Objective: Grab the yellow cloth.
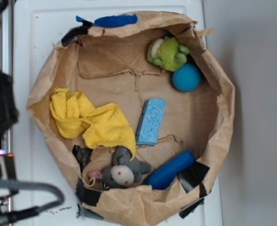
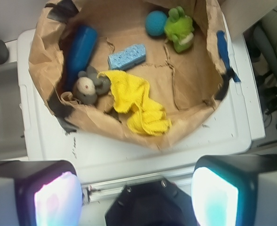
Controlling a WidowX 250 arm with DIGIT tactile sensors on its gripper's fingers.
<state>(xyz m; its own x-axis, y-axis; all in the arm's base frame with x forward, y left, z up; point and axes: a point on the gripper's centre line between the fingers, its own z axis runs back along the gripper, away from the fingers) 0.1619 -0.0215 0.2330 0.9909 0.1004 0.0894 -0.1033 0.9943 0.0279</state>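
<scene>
Jaws spread wide, empty, well apart from the yellow cloth (image 2: pixel 136 101).

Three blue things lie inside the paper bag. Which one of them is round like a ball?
The blue ball beside the green frog toy. The light blue sponge is a flat rectangle, and the dark blue cylinder is long.

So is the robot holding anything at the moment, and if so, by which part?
Nothing is held. The tool is open, with nothing between its fingers, away from the paper bag. The yellow cloth lies untouched inside.
</scene>
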